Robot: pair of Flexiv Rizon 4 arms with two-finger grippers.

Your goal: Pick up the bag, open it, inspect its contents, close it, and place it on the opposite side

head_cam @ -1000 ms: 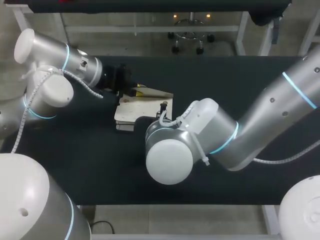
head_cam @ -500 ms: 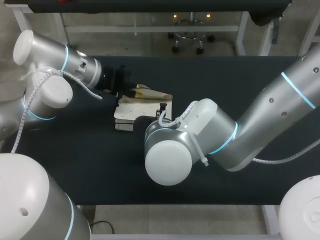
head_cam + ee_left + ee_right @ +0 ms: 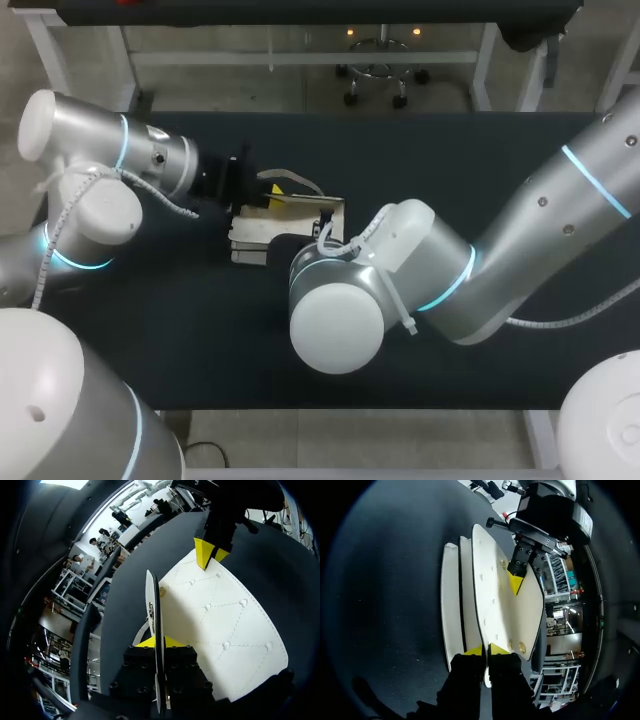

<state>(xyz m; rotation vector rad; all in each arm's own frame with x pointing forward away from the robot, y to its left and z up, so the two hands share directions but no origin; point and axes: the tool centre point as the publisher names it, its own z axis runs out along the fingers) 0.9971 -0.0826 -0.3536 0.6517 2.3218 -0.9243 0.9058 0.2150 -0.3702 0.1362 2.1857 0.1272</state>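
My left claw and right claw each clamped a thin edge of the white, stud-quilted bag on the black desk.

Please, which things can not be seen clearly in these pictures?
Inside of the bag: no view looks into it; only white outer panels show.
Right end effector: in the head view, my right arm hides it.
Bag's near edge: in the left wrist view, behind the left end effector.

Left arm: silver, white caps, cyan ring, white coiled cable.
Right arm: same finish.
Fingers: black, yellow-tipped.
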